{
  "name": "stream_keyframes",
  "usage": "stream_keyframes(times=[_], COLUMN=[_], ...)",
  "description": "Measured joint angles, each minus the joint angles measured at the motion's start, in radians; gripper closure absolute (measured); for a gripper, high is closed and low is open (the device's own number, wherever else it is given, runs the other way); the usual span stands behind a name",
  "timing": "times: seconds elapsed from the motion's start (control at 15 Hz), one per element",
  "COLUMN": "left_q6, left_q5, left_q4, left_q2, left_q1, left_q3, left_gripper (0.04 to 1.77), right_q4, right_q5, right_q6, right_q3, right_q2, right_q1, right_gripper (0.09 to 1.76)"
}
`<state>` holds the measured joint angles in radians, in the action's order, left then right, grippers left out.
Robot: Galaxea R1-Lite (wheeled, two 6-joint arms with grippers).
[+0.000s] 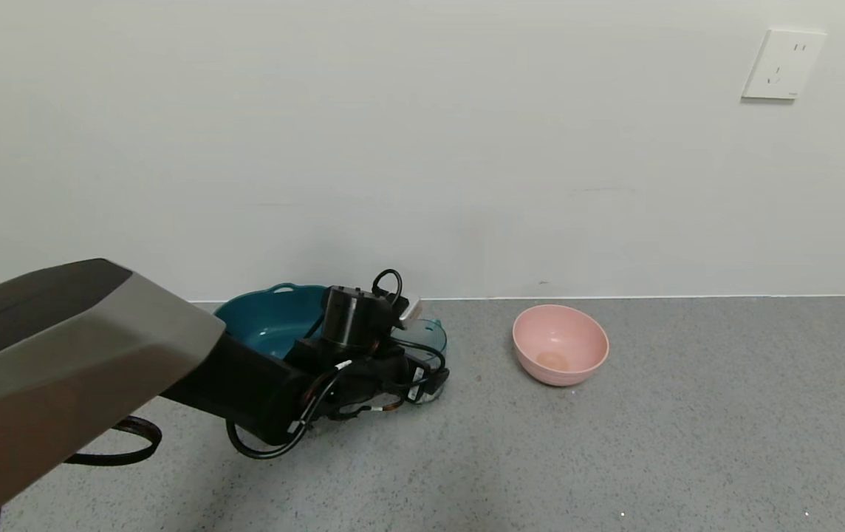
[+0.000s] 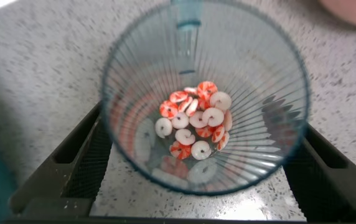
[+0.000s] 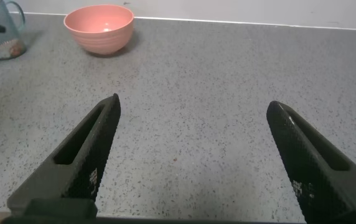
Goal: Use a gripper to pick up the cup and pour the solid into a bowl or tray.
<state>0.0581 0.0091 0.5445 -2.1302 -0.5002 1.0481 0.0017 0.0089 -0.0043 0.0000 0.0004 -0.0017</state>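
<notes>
The clear blue-green cup (image 1: 431, 334) stands upright on the grey counter, just to the right of the dark teal tub (image 1: 264, 318). My left gripper (image 1: 426, 373) reaches around it low down. In the left wrist view I look down into the cup (image 2: 259, 68); the orange-red and white pieces (image 2: 196, 124) lie on its bottom. The gripper (image 2: 193, 106) is open, with a black finger (image 2: 81, 155) on each side of the cup. The cup also shows far off in the right wrist view (image 3: 0, 28). My right gripper (image 3: 192, 102) is open and empty over bare counter.
A round pink bowl (image 1: 560, 344) stands on the counter to the right of the cup, also seen in the right wrist view (image 3: 99, 28). The white wall runs close behind the tub. A wall socket (image 1: 783, 65) is high at the right.
</notes>
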Motion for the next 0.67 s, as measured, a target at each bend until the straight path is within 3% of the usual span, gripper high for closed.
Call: stream_keyframes(times=[0.2, 0.67], left_q6=[0.000, 0.007], left_q5=[-0.002, 0.010], left_q4=[-0.008, -0.044], left_q2=[0.076, 0.355], left_q1=[0.008, 0.020], left_q3=[-0.037, -0.227], left_gripper=[0.12, 0.11], right_q4=[0.000, 0.000], right_q5=[0.000, 0.000], right_q6=[0.000, 0.000], right_q3=[0.000, 0.000], right_q2=[0.000, 0.000], right_q1=[0.000, 0.000], right_gripper=[0.14, 0.14])
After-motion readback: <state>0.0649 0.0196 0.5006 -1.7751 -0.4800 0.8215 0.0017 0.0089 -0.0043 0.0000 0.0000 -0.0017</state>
